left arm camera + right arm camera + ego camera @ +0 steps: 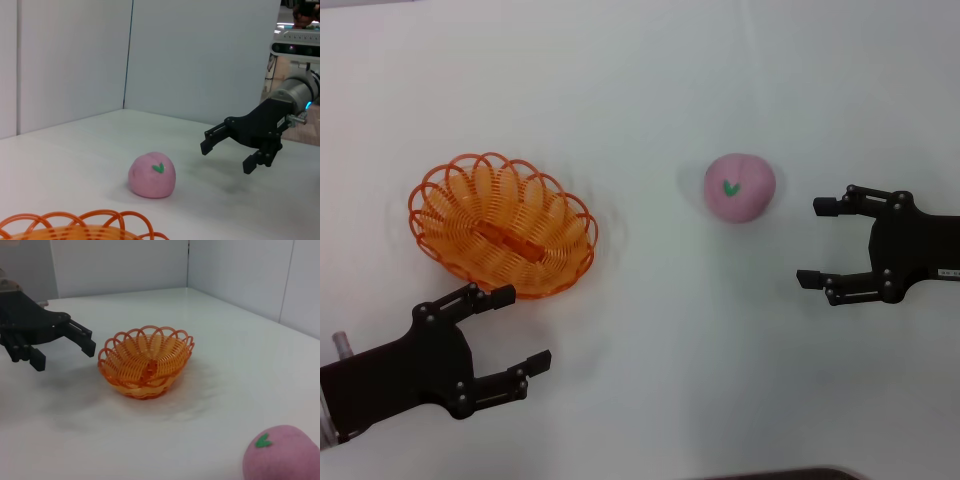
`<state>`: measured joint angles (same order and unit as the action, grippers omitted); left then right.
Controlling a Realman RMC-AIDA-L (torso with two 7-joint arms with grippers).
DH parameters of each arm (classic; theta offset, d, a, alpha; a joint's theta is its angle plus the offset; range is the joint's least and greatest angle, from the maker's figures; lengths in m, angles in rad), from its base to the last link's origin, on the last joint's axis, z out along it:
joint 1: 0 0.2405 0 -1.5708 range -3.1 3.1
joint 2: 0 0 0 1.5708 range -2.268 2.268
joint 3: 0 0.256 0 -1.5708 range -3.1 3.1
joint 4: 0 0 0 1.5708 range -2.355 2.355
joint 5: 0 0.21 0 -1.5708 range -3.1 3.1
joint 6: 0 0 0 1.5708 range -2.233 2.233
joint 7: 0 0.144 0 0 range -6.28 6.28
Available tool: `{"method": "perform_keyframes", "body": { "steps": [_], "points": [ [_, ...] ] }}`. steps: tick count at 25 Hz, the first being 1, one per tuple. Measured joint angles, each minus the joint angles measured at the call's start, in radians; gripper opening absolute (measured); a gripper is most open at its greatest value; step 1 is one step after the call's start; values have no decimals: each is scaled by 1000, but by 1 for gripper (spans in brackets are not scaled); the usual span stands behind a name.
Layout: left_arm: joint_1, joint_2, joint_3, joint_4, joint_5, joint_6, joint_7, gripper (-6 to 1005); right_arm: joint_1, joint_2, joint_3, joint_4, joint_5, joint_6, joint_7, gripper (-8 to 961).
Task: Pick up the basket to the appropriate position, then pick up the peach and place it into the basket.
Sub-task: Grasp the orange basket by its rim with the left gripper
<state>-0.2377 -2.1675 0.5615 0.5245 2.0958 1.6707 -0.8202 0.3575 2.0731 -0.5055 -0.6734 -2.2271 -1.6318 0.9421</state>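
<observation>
The orange wire basket (503, 224) sits on the white table at the left; it also shows in the right wrist view (145, 361) and its rim in the left wrist view (85, 223). The pink peach (739, 186) with a green leaf mark lies right of centre, also in the left wrist view (152, 175) and the right wrist view (282, 455). My left gripper (515, 330) is open and empty, just in front of the basket's near rim. My right gripper (818, 243) is open and empty, to the right of the peach and a little nearer.
The white table (650, 350) spreads around both things. White partition walls (200, 55) stand behind the table. A dark edge shows at the table's front (790, 474).
</observation>
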Motion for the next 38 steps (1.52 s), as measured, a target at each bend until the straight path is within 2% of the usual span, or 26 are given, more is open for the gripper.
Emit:
{"method": "perform_keyframes", "body": {
  "steps": [17, 23, 26, 30, 31, 38],
  "points": [
    [0, 0, -6, 0, -6, 0, -27, 841, 0, 5, 3, 0, -2, 1, -1, 941],
    [-27, 5, -8, 33, -18, 11, -275, 842, 0, 5, 2, 0, -3, 1, 2, 942],
    [-44, 6, -8, 80, -19, 20, -453, 842, 0, 5, 2, 0, -3, 1, 4, 942],
    [-59, 10, -10, 117, -34, 49, -567, 841, 0, 3, 2, 0, -3, 1, 6, 941],
    [-74, 18, -18, 135, -47, 61, -652, 841, 0, 2, 2, 0, -3, 1, 7, 941],
    [-121, 46, -86, 157, -49, 15, -830, 841, 3, 1, 2, 0, -2, 1, 12, 941]
  ]
}}
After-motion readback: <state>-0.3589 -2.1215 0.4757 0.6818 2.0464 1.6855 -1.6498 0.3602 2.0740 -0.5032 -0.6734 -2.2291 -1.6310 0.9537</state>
